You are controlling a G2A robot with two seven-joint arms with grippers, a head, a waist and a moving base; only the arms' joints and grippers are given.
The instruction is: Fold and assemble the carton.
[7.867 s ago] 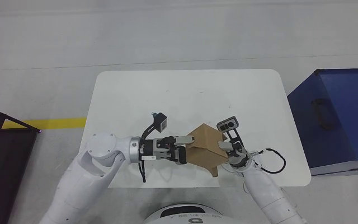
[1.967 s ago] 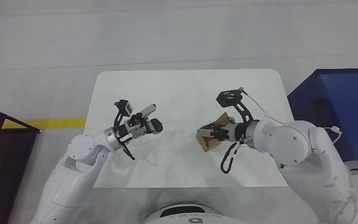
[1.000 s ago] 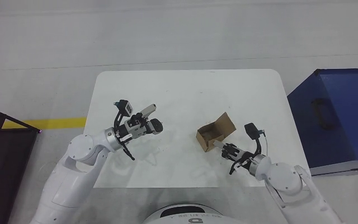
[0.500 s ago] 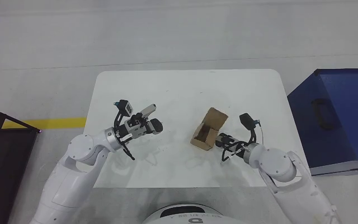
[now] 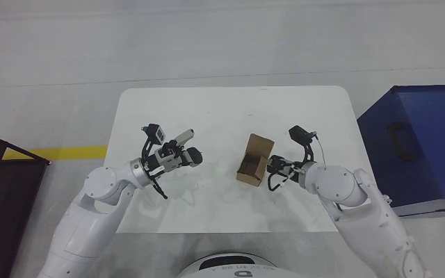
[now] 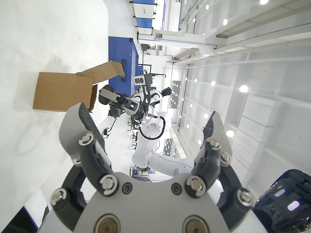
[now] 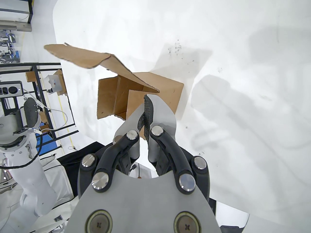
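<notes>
A small brown carton (image 5: pixel 254 158) stands upright on the white table (image 5: pixel 208 111), right of centre, its open end facing up with one flap (image 7: pixel 80 56) raised at the back. My right gripper (image 5: pixel 272 167) is shut, and its tip (image 7: pixel 146 99) sits at the open end just under that flap's edge; nothing shows between the pads. My left gripper (image 5: pixel 191 154) hovers open and empty over the table's left part, well apart from the carton (image 6: pixel 60 93). In the left wrist view the right gripper (image 6: pixel 107 95) sits against the carton's open end.
A blue bin (image 5: pixel 410 153) stands off the table's right edge. A dark frame (image 5: pixel 14 181) is on the floor at the left. Bare table surface lies between the left gripper and the carton.
The right gripper has come down to the carton's open end. The carton has turned and slid a little to the left. The left arm has moved away from the carton.
</notes>
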